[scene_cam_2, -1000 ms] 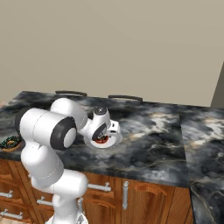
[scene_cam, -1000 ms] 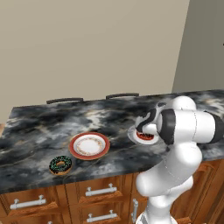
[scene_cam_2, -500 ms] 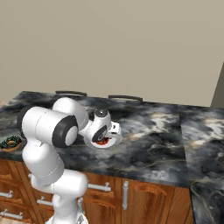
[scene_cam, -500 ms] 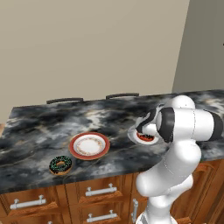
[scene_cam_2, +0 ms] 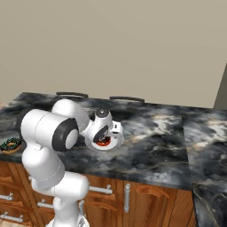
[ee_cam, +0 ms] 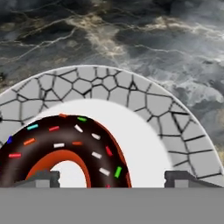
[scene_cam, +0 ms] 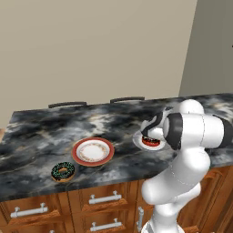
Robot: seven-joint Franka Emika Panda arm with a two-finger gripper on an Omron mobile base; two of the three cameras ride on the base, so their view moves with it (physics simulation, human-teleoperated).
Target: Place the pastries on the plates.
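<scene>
I'm looking down the hand camera and the red-sprinkled donut [ee_cam: 65, 151] sits flat on the small white plate [ee_cam: 144, 113], whose rim shows a cracked grey tile pattern. The two dark fingertips [ee_cam: 41, 178] stand far apart, one over the donut and the other over the plate to its right, so the jaws are spread wide and pinch nothing. The donut lies toward the near side of the plate, dark icing up, with its reddish ring showing around the hole.

From the left base camera, the gripper [scene_cam: 152, 132] hangs just above that small plate [scene_cam: 138, 139], which rests on the dark marbled counter [scene_cam: 41, 136] right in front of the arm's elbow. The donut [scene_cam: 150, 141] shows as a red ring under the hand. From the right base camera I see the same pairing: gripper [scene_cam_2: 105, 133], plate [scene_cam_2: 116, 141], donut [scene_cam_2: 103, 142].

Further left on the counter sits the larger plate with the red-orange rim [scene_cam: 93, 151], nothing on it. The green-sprinkled donut [scene_cam: 63, 171] lies on the counter just beside that plate, near the front edge, apart from it. In the right base view it shows at the far left edge [scene_cam_2: 9, 144].
</scene>
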